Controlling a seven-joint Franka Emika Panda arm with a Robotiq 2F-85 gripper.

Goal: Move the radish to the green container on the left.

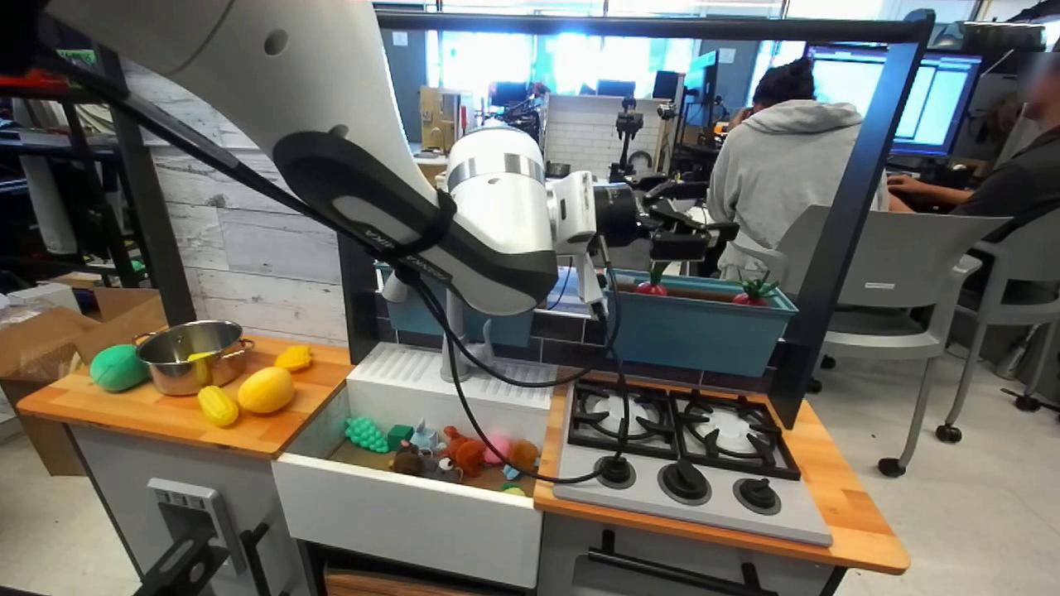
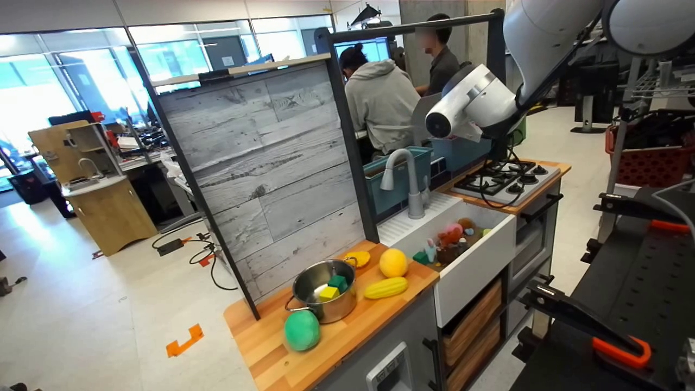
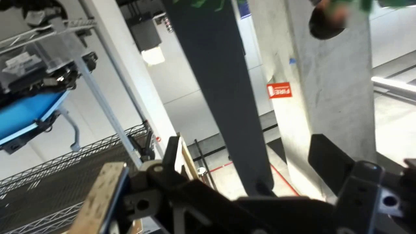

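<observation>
Two red radishes with green leaves, a near one [image 1: 652, 289] and a far one [image 1: 751, 294], sit in the right teal bin [image 1: 696, 339]. In the wrist view green leaves [image 3: 208, 3] and a dark radish [image 3: 320, 24] show at the top edge. A second teal bin stands left of it [image 2: 383, 195], partly hidden by the arm in an exterior view [image 1: 414, 323]. A smooth green rounded thing [image 1: 118, 368] shows no opening; I cannot tell if it is the green container. My gripper [image 1: 704, 236] is open and empty above the right bin [image 3: 245, 146], hidden in an exterior view.
A steel pot [image 2: 326, 293] with blocks and yellow toys [image 1: 266, 390] stands on the left counter. The sink [image 1: 414, 517] holds several soft toys, with a faucet [image 2: 415, 190] behind it. A stove [image 1: 687, 447] lies below the right bin. A dark frame post [image 1: 861, 223] stands beside that bin.
</observation>
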